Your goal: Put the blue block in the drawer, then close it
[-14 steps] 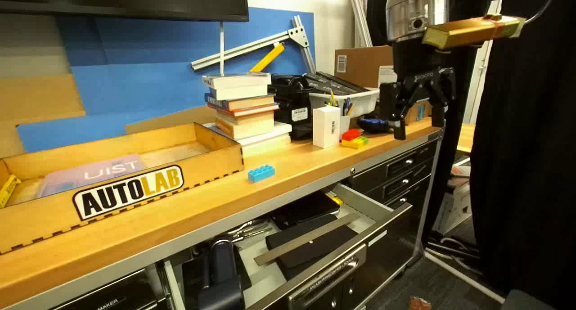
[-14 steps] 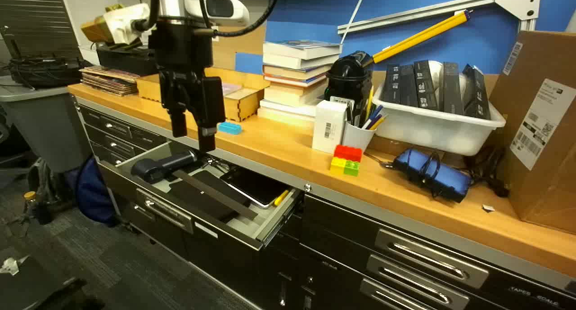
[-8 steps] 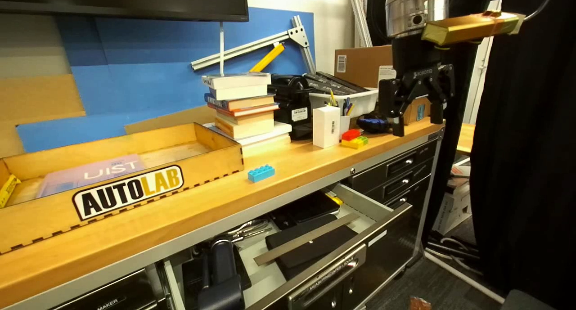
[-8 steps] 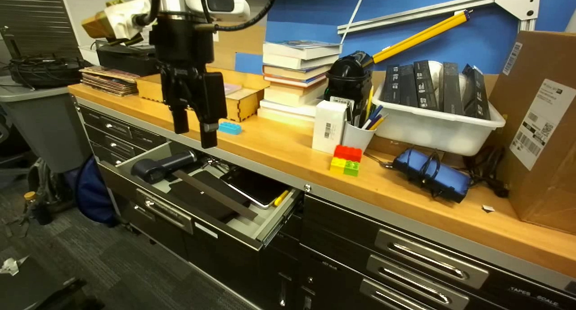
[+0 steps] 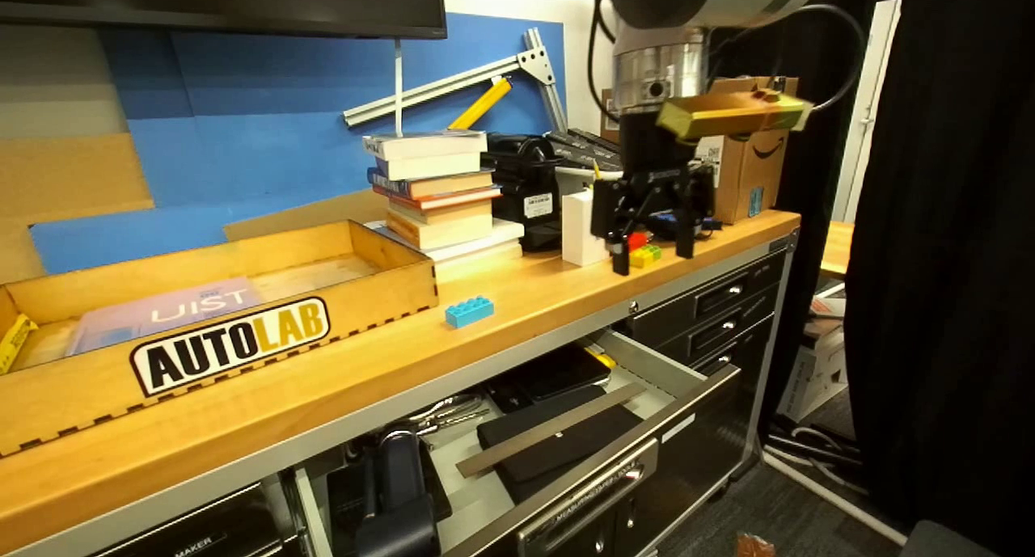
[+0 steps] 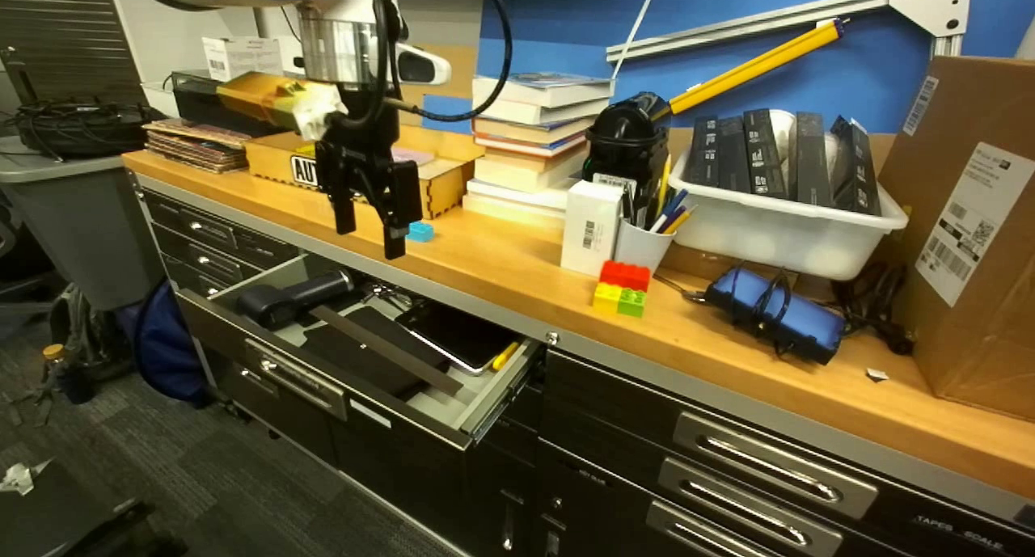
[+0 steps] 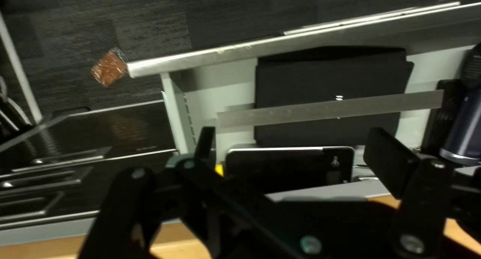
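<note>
Tool (image 5: 653, 262) has neared the blue block (image 5: 469, 312), a gap between.

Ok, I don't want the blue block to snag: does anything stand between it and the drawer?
Nothing visible does: the blue block sits on the worktop near its front edge, and the drawer stands open below.

I'm getting a slightly blurred wrist view: the gripper (image 7: 291, 138) is showing near-black, the drawer rim (image 7: 210, 58) beyond it glinting, the carpet (image 7: 233, 18) farther out lying dim.
</note>
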`<state>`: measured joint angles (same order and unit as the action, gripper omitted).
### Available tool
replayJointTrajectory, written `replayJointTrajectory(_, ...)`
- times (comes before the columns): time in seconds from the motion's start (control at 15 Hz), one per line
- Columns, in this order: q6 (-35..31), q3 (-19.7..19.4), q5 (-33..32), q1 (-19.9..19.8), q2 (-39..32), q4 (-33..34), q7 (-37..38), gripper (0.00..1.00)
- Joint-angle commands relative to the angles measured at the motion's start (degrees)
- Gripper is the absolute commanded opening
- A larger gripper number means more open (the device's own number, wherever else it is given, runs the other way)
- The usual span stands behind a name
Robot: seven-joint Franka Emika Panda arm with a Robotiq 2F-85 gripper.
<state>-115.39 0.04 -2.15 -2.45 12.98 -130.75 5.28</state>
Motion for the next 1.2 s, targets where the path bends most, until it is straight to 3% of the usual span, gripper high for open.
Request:
replayJointTrajectory(0.0,-3.2,0.7,4.7,3.2,-11.4,9.7,-5.5,1.00)
replayJointTrajectory(0.6,-2.6,4.0,6.3,4.9,-29.8,29.5,-11.8,1.00)
replayJointTrajectory(1.13,-0.4,5.6,5.6,5.2,-36.6,36.6,-14.2,1.00)
